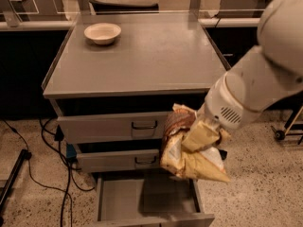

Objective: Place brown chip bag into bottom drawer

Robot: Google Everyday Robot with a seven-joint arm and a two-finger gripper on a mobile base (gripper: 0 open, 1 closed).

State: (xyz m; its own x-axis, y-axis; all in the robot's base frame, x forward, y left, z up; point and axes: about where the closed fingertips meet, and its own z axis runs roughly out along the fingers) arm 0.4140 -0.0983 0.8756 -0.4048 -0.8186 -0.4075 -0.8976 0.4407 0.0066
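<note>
The brown chip bag hangs in the air in front of the cabinet's right side, dark brown at the top left, tan-yellow below. My gripper is shut on the bag, its cream fingers pressed across the bag's middle. The white arm reaches in from the upper right. The bottom drawer is pulled open below the bag, with a plain grey inside and nothing in it. The bag is above the drawer's right part.
A small cream bowl sits at the back left of the grey cabinet top. Two upper drawers with dark loop handles are closed. Black cables lie on the floor at left. A wheeled stand is at right.
</note>
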